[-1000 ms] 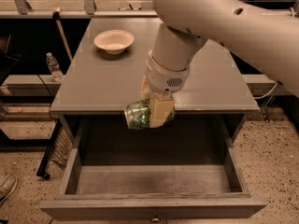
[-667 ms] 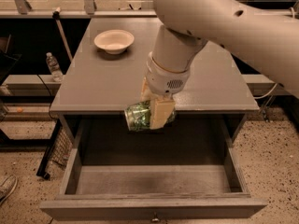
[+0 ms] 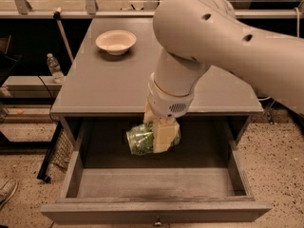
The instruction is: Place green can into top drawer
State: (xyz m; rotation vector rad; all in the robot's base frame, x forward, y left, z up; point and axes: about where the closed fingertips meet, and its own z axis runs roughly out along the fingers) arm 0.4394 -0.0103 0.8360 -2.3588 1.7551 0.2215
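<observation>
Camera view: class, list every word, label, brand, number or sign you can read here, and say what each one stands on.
No text in this view can be read.
green can: only pale mottled markings, too blurred to read; the gripper holds it over the open top drawer.
water bottle: label too small to read.
bowl and table: no print shows.
</observation>
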